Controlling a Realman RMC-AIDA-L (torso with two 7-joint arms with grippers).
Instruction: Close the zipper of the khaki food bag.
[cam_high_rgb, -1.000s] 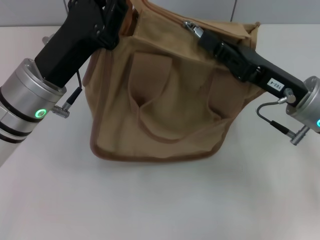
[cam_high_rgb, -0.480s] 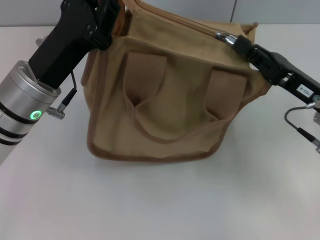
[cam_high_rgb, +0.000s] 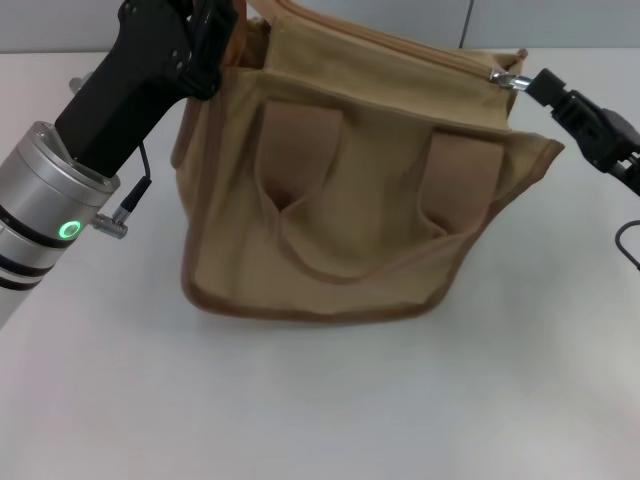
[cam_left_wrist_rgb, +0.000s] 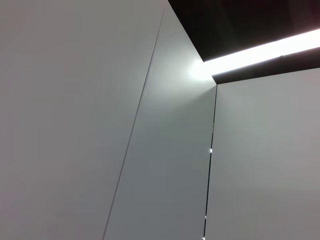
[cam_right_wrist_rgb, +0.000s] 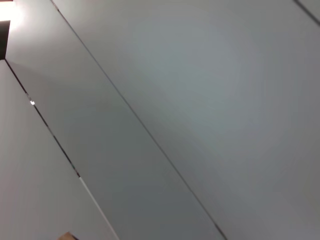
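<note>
The khaki food bag (cam_high_rgb: 340, 210) stands upright on the white table in the head view, its looped handle facing me. The zipper (cam_high_rgb: 400, 45) runs along the bag's top. Its silver pull tab (cam_high_rgb: 506, 77) sits at the bag's right end, pinched by my right gripper (cam_high_rgb: 528, 84), which reaches in from the right. My left gripper (cam_high_rgb: 222, 35) is shut on the bag's top left corner, with its fingertips out of view past the head view's top edge. Both wrist views show only wall and ceiling panels.
The white table (cam_high_rgb: 320, 400) stretches in front of and to both sides of the bag. A grey wall (cam_high_rgb: 560, 20) rises behind it. My left arm's silver wrist (cam_high_rgb: 50, 210) hangs over the table's left side.
My right gripper has drawn the pull tab from the middle of the bag's top to its right end. The bag's right corner got tugged outward. The left gripper has held its place.
</note>
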